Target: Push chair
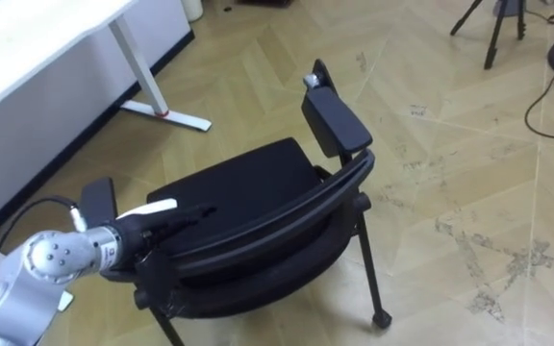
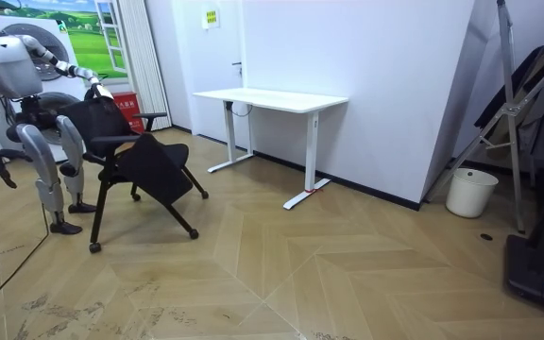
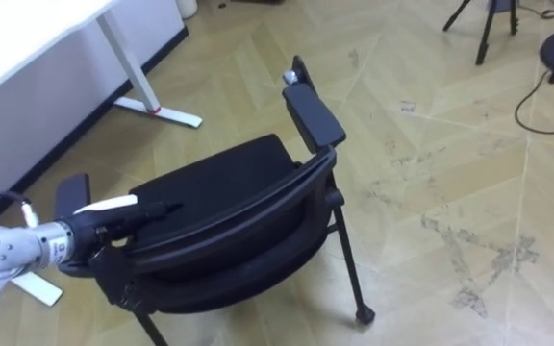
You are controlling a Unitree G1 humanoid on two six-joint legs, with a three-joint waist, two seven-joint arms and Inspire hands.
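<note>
- While the left hand (image 1: 162,221) lies along the backrest top of the black chair (image 1: 248,183), its fingers (image 1: 195,210) stretch straight, touching it.
- Left of the fingers: white surface (image 1: 27,48); beyond them, wooden floor (image 1: 450,144).
- Beside the robot hangs the right hand (image 2: 4,176).

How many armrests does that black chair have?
2. One armrest sticks out on the right, above the seat; the other armrest is on the left, beside the robot's left hand.
</note>
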